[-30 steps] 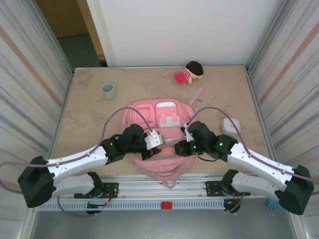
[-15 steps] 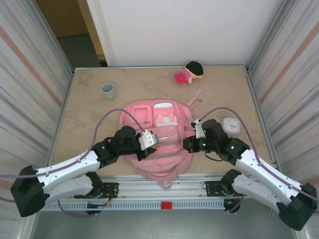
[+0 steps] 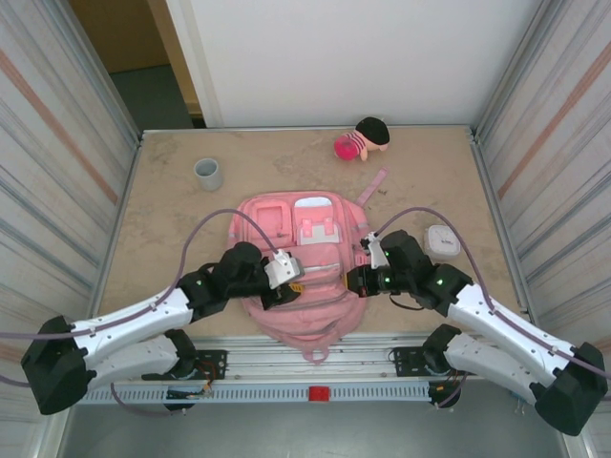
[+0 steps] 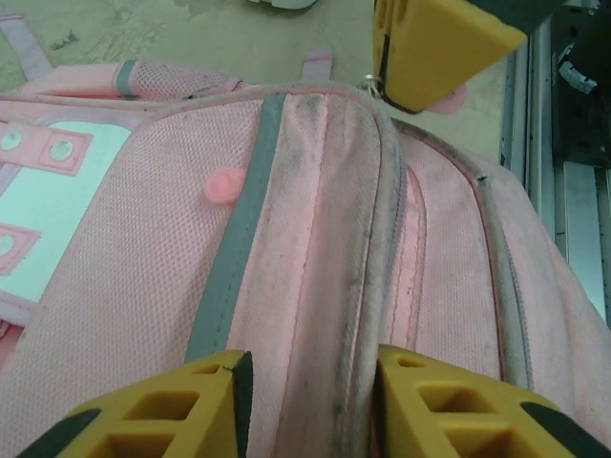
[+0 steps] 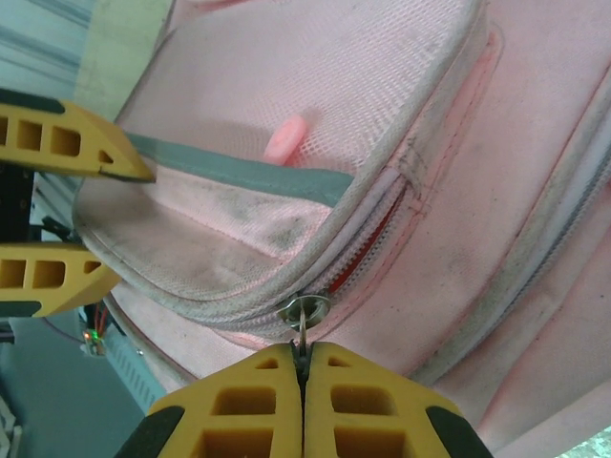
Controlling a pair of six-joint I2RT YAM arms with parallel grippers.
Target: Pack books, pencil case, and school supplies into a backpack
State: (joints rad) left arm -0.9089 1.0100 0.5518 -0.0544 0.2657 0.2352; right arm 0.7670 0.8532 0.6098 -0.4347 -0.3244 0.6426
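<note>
The pink backpack (image 3: 307, 250) lies flat in the middle of the table, front pockets up. My left gripper (image 3: 289, 287) sits on its near left part; in the left wrist view its yellow fingers (image 4: 420, 401) straddle a raised fold of pink fabric and grey piping (image 4: 382, 239). My right gripper (image 5: 304, 349) is shut on the small metal zipper pull (image 5: 304, 317) of a pocket whose zip (image 5: 377, 229) is slightly parted. In the top view that gripper (image 3: 352, 280) is over the backpack's near right part. The dark blue book is out of view.
A grey cup (image 3: 208, 174) stands at the back left. A pink-and-black plush doll (image 3: 361, 139) lies by the back wall. A small white case (image 3: 442, 239) rests right of the backpack, and a pink strap (image 3: 374, 185) trails behind it. Metal walls close both sides.
Both grippers have drawn apart over the backpack's near part. The left one slid left; the right one moved right with the zipper pull, then edged slightly back.
</note>
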